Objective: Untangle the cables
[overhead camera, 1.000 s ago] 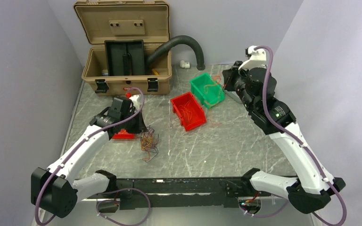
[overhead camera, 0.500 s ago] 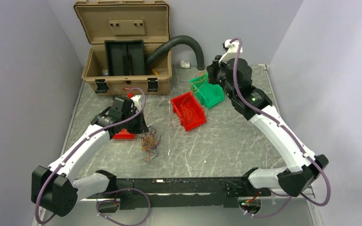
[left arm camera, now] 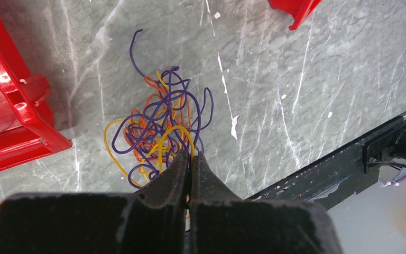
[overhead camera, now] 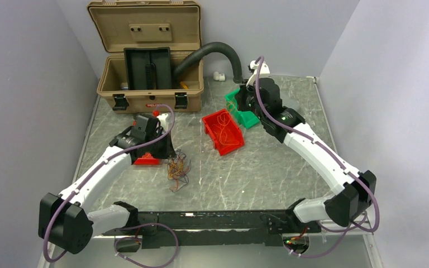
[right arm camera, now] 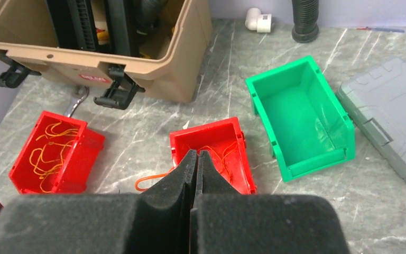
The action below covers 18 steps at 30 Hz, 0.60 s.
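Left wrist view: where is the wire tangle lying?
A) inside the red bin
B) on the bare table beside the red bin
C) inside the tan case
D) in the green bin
B: the cables lie on the table, beside the red bin and outside it.

Just past the left black jaws, the cables (left arm camera: 158,127) are purple, orange and yellow on a grey, white-veined surface (left arm camera: 296,79). Beyond the right jaws: 2 red bins (right arm camera: 246,169), 1 green bin (right arm camera: 317,164), a tan case (right arm camera: 174,69).

Tangled cables (left arm camera: 158,127): thin purple, orange, yellow wires, loose clump lying flat on table (left arm camera: 296,79).
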Tool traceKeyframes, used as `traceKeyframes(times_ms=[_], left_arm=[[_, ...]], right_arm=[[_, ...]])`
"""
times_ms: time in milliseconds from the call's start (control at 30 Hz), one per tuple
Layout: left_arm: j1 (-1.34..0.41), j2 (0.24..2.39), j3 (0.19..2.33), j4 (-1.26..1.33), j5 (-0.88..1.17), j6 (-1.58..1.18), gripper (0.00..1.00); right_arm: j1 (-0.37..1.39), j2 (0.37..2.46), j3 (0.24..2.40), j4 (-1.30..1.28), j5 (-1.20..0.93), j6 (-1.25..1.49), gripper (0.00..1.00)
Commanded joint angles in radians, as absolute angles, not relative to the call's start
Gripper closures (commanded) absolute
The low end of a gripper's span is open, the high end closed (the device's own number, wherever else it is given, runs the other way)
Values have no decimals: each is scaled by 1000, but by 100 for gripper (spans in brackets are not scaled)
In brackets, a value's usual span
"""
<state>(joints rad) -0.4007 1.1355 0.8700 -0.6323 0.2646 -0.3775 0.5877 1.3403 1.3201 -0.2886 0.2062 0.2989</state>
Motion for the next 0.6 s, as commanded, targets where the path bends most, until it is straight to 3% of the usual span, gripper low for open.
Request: traceKeyframes(times_ms=[0,333,567], left_arm=[[-406,1145,915,-620,298,-345,100],[-408,1156,949,-644,339,-315,100],[-410,1159,952,-652,333,-305,100]], right_arm=[[587,1369,1303,-193,170,285,100],[586,1589,1240,-144,195,257,100],[610,1721,1225,-131,377,231,100]])
